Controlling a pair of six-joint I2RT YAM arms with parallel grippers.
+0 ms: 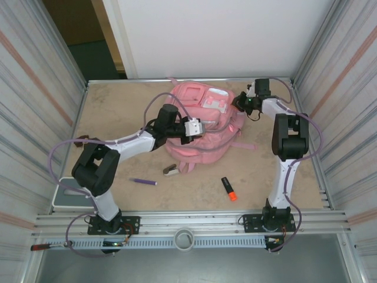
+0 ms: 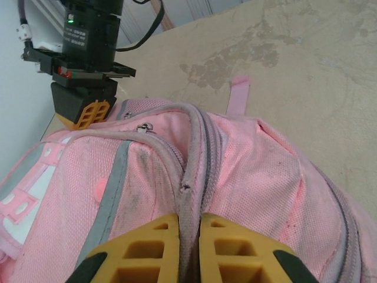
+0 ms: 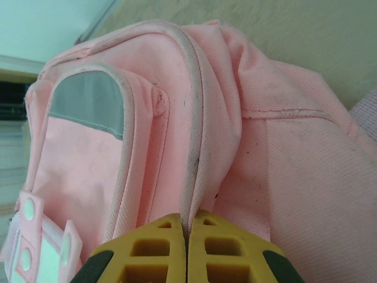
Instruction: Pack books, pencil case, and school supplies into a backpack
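The pink backpack lies in the middle of the table, white patch up. My left gripper is shut on the grey zip seam along the backpack's near-left side. My right gripper is shut on a fold of pink fabric at the bag's far-right edge. In the top view the left gripper and the right gripper sit at opposite sides of the bag. A purple pen, a small white-and-brown stapler-like piece and an orange-and-black highlighter lie on the table in front. The books and pencil case are out of view.
Corrugated metal walls close in both sides, and a white panel stands at the back. A pale flat slab sits at the near left beside the left arm's base. A metal rail runs along the near edge. A pink strap trails right.
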